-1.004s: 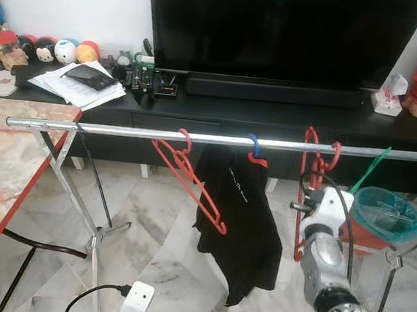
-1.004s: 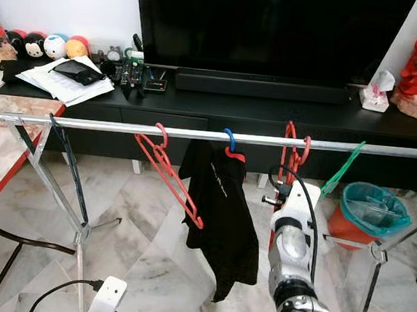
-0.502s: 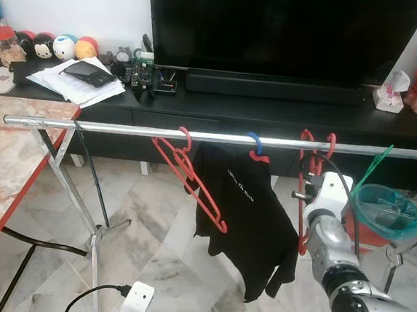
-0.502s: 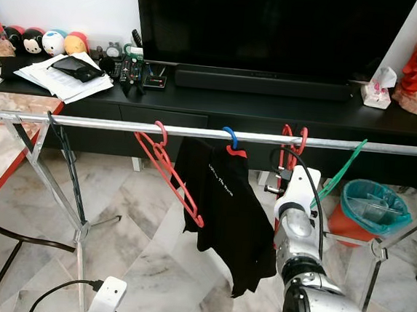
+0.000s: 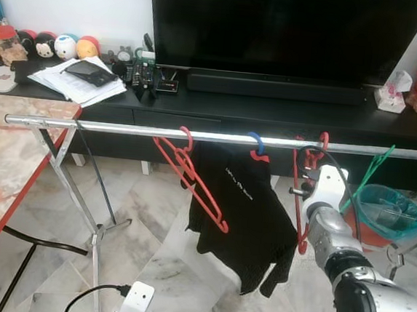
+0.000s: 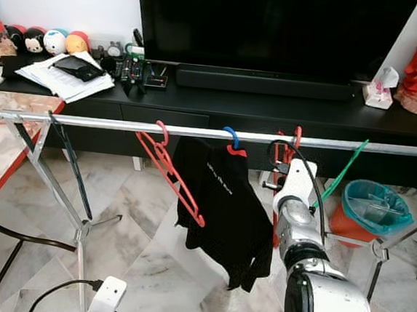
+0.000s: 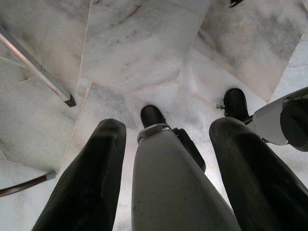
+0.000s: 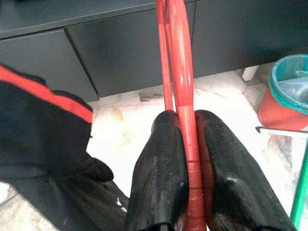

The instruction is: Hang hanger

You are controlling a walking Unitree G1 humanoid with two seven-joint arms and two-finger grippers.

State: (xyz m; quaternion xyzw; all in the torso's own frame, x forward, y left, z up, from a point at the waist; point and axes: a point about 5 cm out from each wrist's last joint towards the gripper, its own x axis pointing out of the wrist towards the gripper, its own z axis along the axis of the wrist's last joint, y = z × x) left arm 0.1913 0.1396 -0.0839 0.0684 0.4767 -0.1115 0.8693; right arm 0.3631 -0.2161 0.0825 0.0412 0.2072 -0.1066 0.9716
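A silver rail [image 5: 123, 129] runs across in front of me. My right gripper [image 8: 185, 159] is shut on a red hanger [image 5: 297, 200], its fingers [image 8: 161, 173] pinching the red bar. The hanger's hook [image 5: 321, 141] is up at the rail; I cannot tell whether it rests on it. Just to its left, a black shirt [image 5: 244, 210] hangs from a blue-hooked hanger [image 5: 255, 142]. Another red hanger [image 5: 190, 175] hangs tilted further left. My left gripper [image 7: 168, 122] hangs idle and open, pointing at the floor with my own leg behind it.
A green hanger [image 5: 371, 172] hangs on the rail to the right. Beyond it stands a red bin [image 5: 384, 215] with a teal liner. The rack's legs [image 5: 95, 237] stand at the left beside a red-edged marble table [image 5: 7, 160]. A black TV cabinet [image 5: 256, 113] lies behind the rail.
My right arm has carried the red hanger leftward along the rail, closer to the black shirt. The shirt has swung and its lower part has flared to the right.
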